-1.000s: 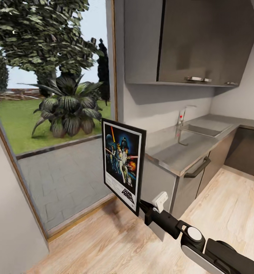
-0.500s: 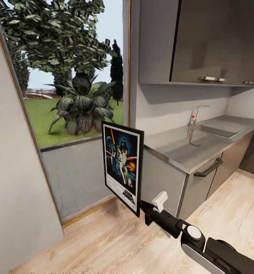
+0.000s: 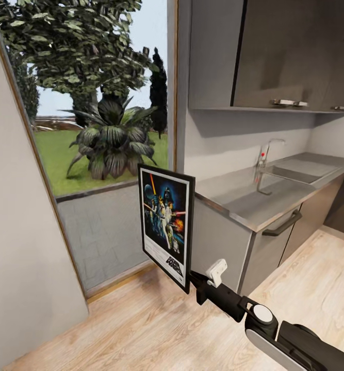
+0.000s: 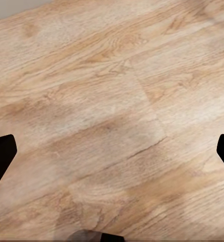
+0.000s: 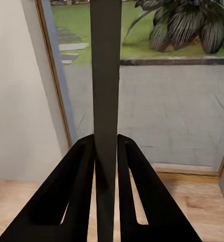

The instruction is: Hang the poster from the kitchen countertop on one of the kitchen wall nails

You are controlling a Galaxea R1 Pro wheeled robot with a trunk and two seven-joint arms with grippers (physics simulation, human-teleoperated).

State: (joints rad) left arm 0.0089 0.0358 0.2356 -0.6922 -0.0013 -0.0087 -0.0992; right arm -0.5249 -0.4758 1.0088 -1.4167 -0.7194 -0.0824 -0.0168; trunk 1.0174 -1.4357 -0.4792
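Poster (image 3: 167, 225) is riding upright in the right gripper (image 3: 191, 281), head view: jaws pinching its bottom corner, artwork facing the camera, "STAR WARS" lettering low. It's off the bench (image 3: 254, 193) now, hanging just beside the bench's near end and in front of the big window (image 3: 97, 139). Vs the earlier frames the whole scene is sliding right while poster and arm are keeping the same spot in the pic, so the base/head is turning left, not the things moving; more of the plain wall (image 3: 17, 247) at left is coming in. Pickup looks done; the robot seems to be hunting for a nail, and none is showing yet.

Left wrist view: left gripper (image 4: 112, 156) is pointing at the wooden floor (image 4: 112, 101), jaws spread wide, holding nothing.

Right wrist view: poster (image 5: 105, 101) is showing edge-on as a dark strip, fingers (image 5: 76, 191) pressing it from both sides, window beyond.
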